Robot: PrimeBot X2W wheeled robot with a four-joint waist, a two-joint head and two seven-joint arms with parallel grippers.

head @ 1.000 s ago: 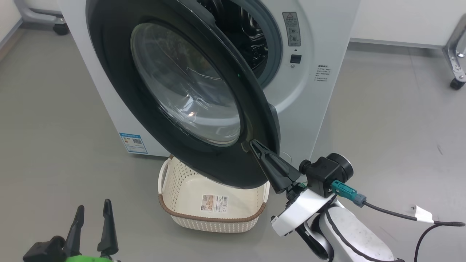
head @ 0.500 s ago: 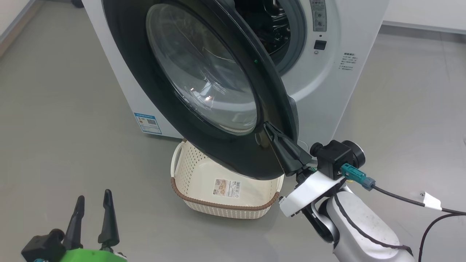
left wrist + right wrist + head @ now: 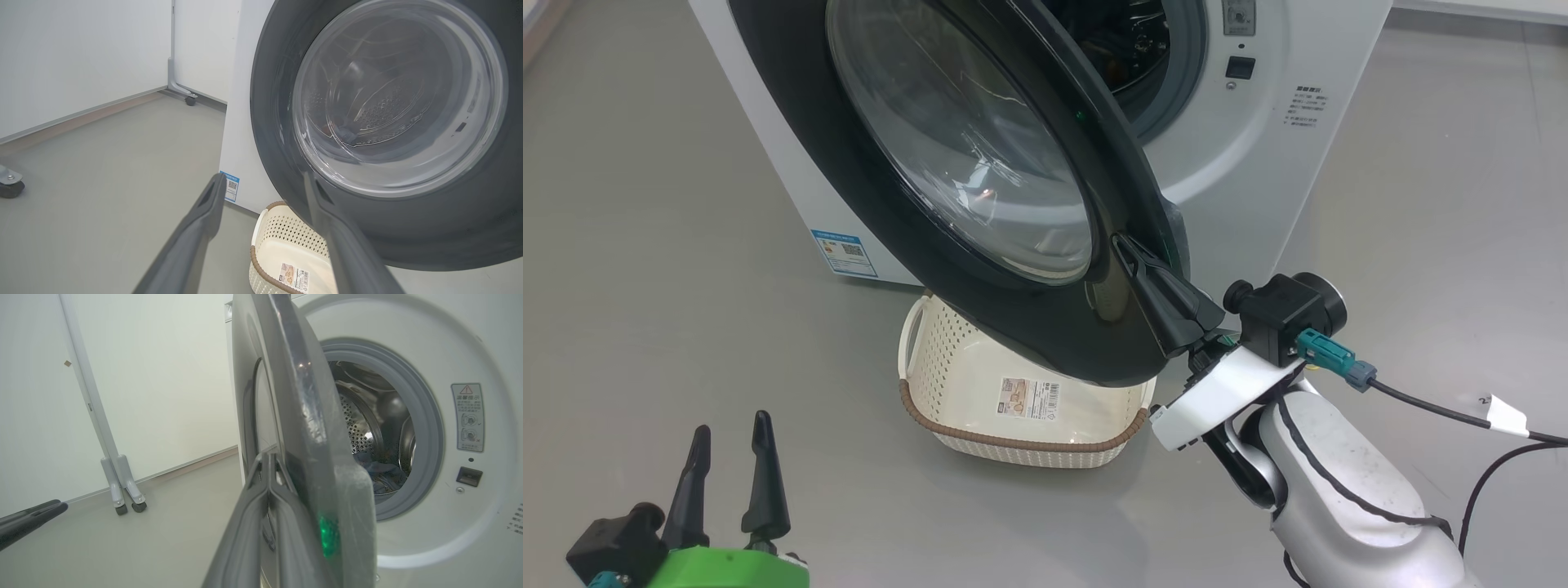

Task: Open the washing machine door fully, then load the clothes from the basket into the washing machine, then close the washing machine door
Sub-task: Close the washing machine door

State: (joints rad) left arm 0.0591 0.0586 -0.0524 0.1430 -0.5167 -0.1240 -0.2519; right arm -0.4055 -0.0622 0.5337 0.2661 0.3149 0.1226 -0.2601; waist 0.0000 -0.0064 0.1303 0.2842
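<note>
The washing machine door [image 3: 947, 163] stands partly open, its black ring and glass facing me. My right gripper [image 3: 1123, 245] is shut, empty, its tips resting on the ring's outer face close to the free edge [image 3: 310, 416]. Under the door sits the basket [image 3: 980, 433], showing just a barcode sticker inside. In the right wrist view, blue clothes [image 3: 378, 471] lie low in the steel drum of the washing machine [image 3: 1258, 163]. My left gripper [image 3: 731, 425] hangs open at the lower left, away from everything; its wrist view shows the door [image 3: 408, 228] and basket [image 3: 286, 241].
Grey floor lies open to the left and right of the machine. A blue label [image 3: 841, 251] marks its lower corner. A wheeled white stand [image 3: 118, 486] stands by the wall at left. A black cable [image 3: 1462, 408] trails from my right wrist.
The head camera has shifted, so the machine sits higher and further right in view. My right gripper stays shut on the door's ring near its edge. The left gripper stays open.
</note>
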